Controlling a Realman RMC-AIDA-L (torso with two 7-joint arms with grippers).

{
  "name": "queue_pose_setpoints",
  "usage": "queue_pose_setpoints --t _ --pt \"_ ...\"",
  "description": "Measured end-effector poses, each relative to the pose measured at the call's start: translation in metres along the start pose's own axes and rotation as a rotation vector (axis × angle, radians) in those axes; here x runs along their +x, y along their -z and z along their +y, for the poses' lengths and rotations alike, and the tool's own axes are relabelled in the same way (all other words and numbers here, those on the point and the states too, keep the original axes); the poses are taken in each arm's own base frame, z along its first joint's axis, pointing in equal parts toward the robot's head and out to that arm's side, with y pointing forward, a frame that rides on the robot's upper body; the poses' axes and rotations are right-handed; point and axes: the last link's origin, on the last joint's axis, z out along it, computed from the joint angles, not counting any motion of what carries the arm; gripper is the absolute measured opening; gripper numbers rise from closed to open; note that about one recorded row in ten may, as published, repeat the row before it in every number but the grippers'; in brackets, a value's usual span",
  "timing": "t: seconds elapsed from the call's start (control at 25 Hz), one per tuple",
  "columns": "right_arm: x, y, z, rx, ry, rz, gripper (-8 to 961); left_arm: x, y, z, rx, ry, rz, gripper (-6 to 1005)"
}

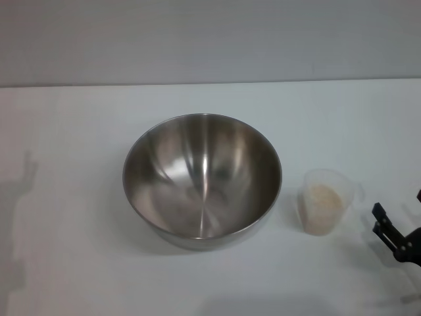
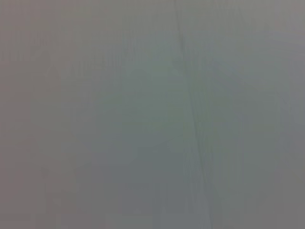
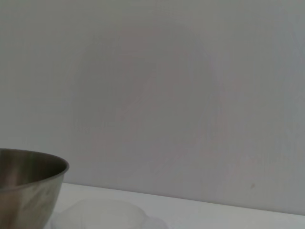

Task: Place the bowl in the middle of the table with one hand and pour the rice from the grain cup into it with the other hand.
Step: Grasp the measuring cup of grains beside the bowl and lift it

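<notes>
The large steel bowl (image 1: 202,178) stands upright and empty on the white table (image 1: 79,131), about in its middle. The clear grain cup (image 1: 324,205) stands upright just right of the bowl, apart from it, about half full of pale rice (image 1: 321,203). My right gripper (image 1: 389,232) is at the table's right front edge, right of the cup and not touching it. In the right wrist view the bowl's side (image 3: 28,188) and the cup's rim (image 3: 102,214) show low down. My left gripper is out of view; only its shadow falls on the table's left.
A plain grey wall (image 1: 210,39) rises behind the table's far edge. The left wrist view shows only a blank grey surface. Bare tabletop lies left of the bowl and behind it.
</notes>
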Motion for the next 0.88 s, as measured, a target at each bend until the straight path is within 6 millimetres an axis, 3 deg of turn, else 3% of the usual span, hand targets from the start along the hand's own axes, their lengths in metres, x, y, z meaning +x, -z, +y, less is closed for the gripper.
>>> queue_pose_setpoints --t 0.48,0.88 --pt "0.000 -0.017 0.002 -0.028 0.009 0.024 838 -0.002 0.005 -0.003 0.004 0.023 -0.016 801" --pt "0.000 -0.020 0.004 -0.036 0.006 0.025 838 -0.003 0.004 -0.002 0.002 0.024 -0.018 800"
